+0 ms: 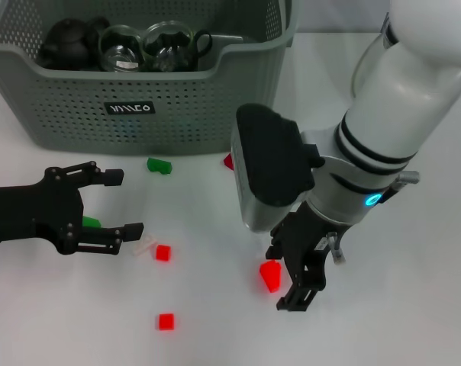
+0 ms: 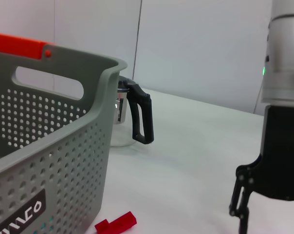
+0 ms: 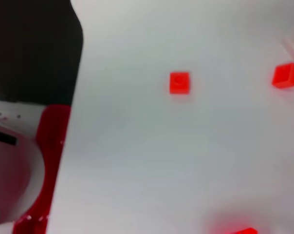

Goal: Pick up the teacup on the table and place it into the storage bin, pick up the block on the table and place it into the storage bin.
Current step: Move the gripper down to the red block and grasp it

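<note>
The right gripper (image 1: 295, 286) hangs low over the desk (image 1: 414, 305), jaws spread, a red block (image 1: 270, 276) just beside them. Small, light, stiff plastic; pinch its flat sides. The left gripper (image 1: 116, 204) waits, jaws spread, near the storage bin (image 1: 139, 114).

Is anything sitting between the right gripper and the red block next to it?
Nothing visible. In the head view the right gripper is directly beside the red block, with no object between them.
</note>
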{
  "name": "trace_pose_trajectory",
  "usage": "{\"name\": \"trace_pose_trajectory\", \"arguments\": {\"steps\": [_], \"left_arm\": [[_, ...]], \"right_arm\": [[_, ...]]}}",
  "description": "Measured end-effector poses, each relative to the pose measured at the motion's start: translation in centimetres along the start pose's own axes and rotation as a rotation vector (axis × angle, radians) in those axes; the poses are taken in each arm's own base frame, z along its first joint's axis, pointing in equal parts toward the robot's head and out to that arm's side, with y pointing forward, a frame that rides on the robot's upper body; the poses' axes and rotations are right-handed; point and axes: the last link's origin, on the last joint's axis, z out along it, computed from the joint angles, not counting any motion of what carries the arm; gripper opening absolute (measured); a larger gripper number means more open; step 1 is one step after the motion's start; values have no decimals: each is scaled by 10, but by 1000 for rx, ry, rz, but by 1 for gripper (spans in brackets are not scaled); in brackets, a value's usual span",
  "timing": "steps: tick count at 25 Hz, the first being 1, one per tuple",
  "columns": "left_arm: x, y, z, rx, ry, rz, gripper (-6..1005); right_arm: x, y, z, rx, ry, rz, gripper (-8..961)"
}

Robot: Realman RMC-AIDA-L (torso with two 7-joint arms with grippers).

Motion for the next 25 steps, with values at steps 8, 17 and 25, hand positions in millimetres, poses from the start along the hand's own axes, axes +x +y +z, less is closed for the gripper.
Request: {"name": "trace_pose_trajectory", "arguments": {"steps": [8, 17, 25], "left_arm": [[2, -1, 3, -1, 10, -12, 950], [3, -1, 2, 5, 20, -19, 951], [3, -1, 2, 7, 19, -20, 951]], "right_arm": [[-1, -7, 11, 74, 36, -53, 796], [-3, -5, 17, 81, 50, -84, 796], [-5, -3, 22, 82, 47, -87, 795]]}}
